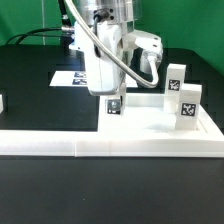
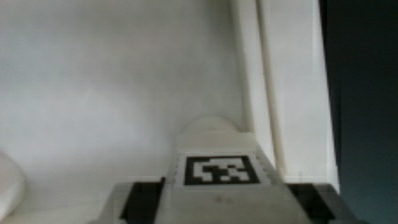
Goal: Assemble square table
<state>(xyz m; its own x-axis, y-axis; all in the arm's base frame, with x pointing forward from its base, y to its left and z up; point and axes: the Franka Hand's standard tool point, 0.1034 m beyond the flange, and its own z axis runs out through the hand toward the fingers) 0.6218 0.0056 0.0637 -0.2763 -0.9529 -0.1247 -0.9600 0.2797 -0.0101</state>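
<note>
The fingers (image 2: 139,200) are cut off by the wrist view's edge.

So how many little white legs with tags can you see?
3. One leg post is held in the tool, upright over the white slab. Two more stand at the exterior view's right, one behind the other. Others may hide behind the arm.

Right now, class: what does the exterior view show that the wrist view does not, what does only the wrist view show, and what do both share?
Only the exterior view shows the arm, two leg posts standing at its right, the marker board behind and the border rail in front.

Only the wrist view shows the square slab's raised edge close up.

Both show the gripper closed on a tagged leg post held over the white square slab.
</note>
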